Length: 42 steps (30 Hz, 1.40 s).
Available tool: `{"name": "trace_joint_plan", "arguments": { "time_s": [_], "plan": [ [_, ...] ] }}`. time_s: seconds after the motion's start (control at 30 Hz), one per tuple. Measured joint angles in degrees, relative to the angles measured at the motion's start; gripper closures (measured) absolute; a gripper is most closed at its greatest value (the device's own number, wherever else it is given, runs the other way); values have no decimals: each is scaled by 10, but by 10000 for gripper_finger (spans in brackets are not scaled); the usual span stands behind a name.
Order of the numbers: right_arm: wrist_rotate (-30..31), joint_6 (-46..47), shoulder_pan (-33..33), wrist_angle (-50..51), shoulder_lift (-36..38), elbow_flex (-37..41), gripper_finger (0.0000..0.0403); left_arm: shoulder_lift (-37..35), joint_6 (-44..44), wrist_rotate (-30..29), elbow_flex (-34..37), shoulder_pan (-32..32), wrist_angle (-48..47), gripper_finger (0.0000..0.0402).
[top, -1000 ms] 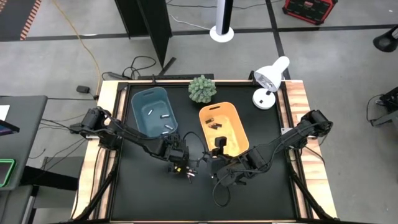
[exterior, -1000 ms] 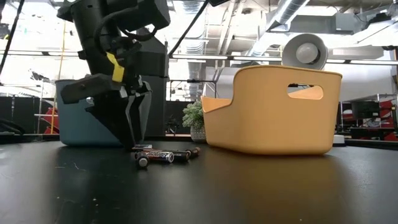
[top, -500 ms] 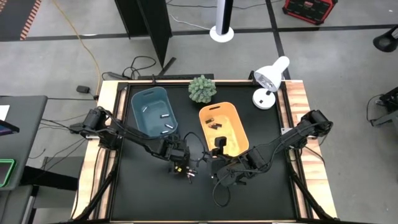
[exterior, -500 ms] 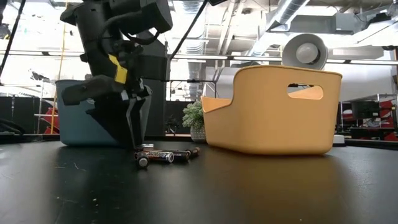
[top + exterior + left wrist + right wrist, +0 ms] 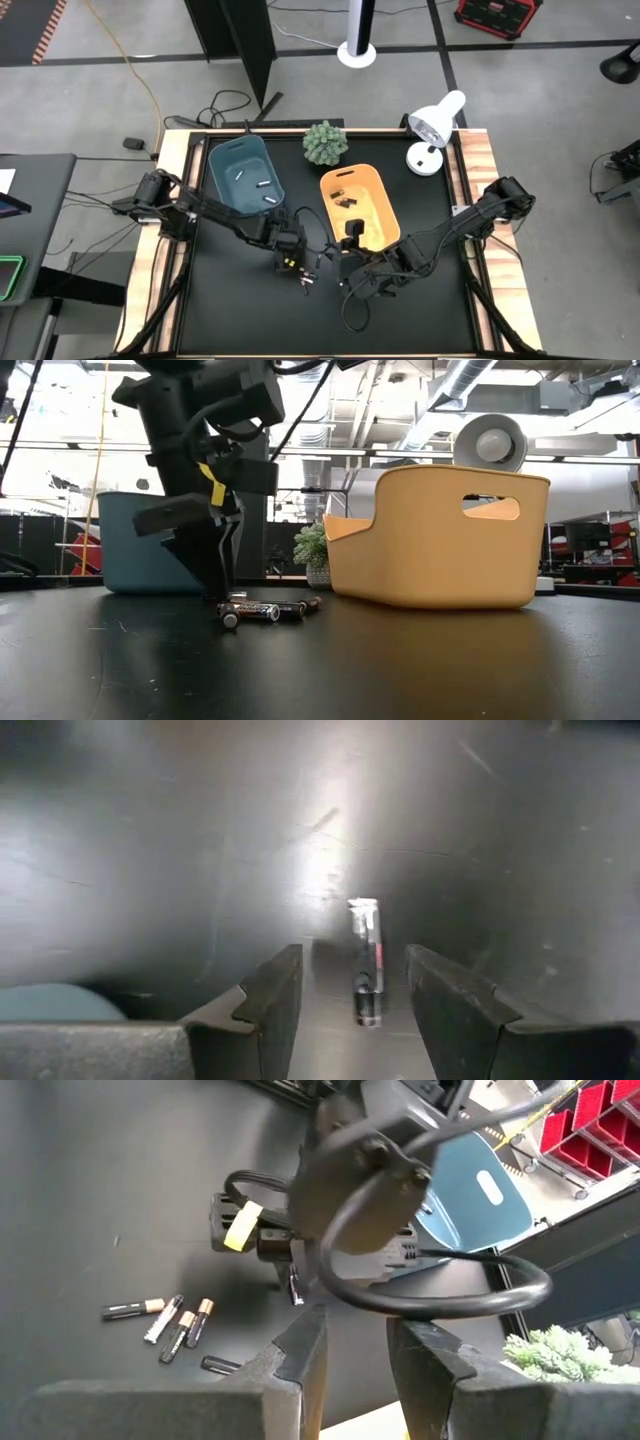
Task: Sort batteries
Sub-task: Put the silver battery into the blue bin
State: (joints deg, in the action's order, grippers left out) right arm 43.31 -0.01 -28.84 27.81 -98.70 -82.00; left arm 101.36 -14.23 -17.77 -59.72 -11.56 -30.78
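Observation:
Several loose batteries (image 5: 262, 610) lie on the black table, also seen in the right wrist view as the batteries (image 5: 165, 1323). My left gripper (image 5: 222, 582) points down just left of them, open. A pale silvery battery (image 5: 364, 935) lies on the table between its fingers (image 5: 285, 990), with a gap on each side. My right gripper (image 5: 355, 1330) hangs open above the table to the right of the pile, holding nothing. The blue bin (image 5: 245, 178) holds silvery batteries and the orange bin (image 5: 358, 205) holds dark ones.
A small potted plant (image 5: 325, 143) stands at the far edge between the bins. A white desk lamp (image 5: 435, 125) stands at the far right corner. A wooden rim (image 5: 478, 160) borders the table. Black table (image 5: 240, 310) stretches toward the near edge.
My left gripper has shifted a little toward the table's right, closer to the loose batteries, and has turned slightly about its own axis. Its fingers keep the same gap. The batteries lie where they were.

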Motion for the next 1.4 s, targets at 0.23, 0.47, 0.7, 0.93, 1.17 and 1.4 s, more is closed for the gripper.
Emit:
{"name": "trace_joint_plan", "arguments": {
  "time_s": [0.23, 0.47, 0.7, 0.93, 1.17, 1.4],
  "plan": [
    [0, 0, 0, 0, 0, 0, 281, 0, 0, 75, 0, 4, 3, 230],
    [0, 0, 0, 0, 0, 0, 281, 0, -2, 94, 0, 3, 3, 240],
    [-1, 0, -4, -1, 0, 0, 281, -3, -13, 121, 26, 3, 41, 321],
    [-2, 0, -4, -2, 0, 0, 281, -9, -21, 112, 42, -12, 54, 384],
    [3, -32, -14, -21, 1, 0, 281, -61, -15, 34, 3, -34, -4, 384],
    [33, -85, -35, -60, 1, 0, 281, -187, -19, -73, -9, -33, -52, 384]
  ]
}}
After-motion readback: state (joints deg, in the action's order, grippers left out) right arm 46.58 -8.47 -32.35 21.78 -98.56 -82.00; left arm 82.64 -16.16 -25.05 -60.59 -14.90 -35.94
